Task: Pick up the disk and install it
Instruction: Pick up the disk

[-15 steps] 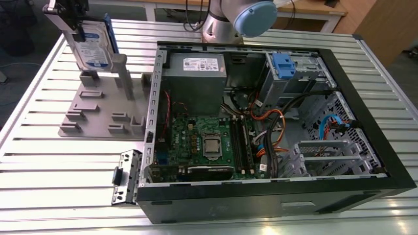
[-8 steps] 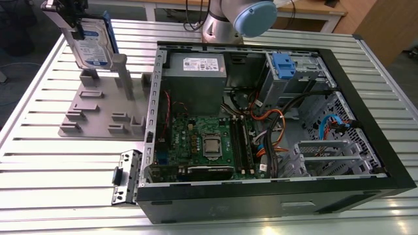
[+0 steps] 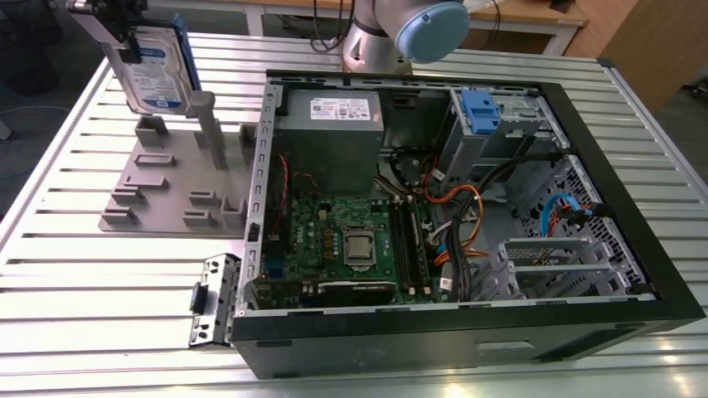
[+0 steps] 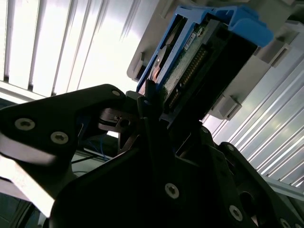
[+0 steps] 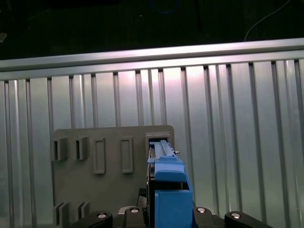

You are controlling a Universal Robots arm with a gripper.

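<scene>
The disk point(image 3: 155, 70), silver with a white-and-blue label and a blue bracket, stands on edge at the exterior view's upper left. My gripper point(image 3: 125, 43) is shut on its upper part. Its lower edge hangs level with the tops of the upright posts of the grey holder plate point(image 3: 155, 199). In both wrist views the blue-framed disk point(image 4: 190, 61) point(image 5: 168, 185) sticks out from between my dark fingers point(image 4: 147, 109). In the first wrist view it hangs over the slot at the corner of the holder plate point(image 5: 109, 185).
The open computer case point(image 3: 619, 215) lies on the slatted metal table point(image 3: 66, 274) at the exterior view's right. Inside are a grey power supply point(image 3: 328, 124), a motherboard point(image 3: 343, 249), cables and a metal drive cage with a blue latch point(image 3: 487, 108). The arm's base point(image 3: 387, 33) stands behind the case.
</scene>
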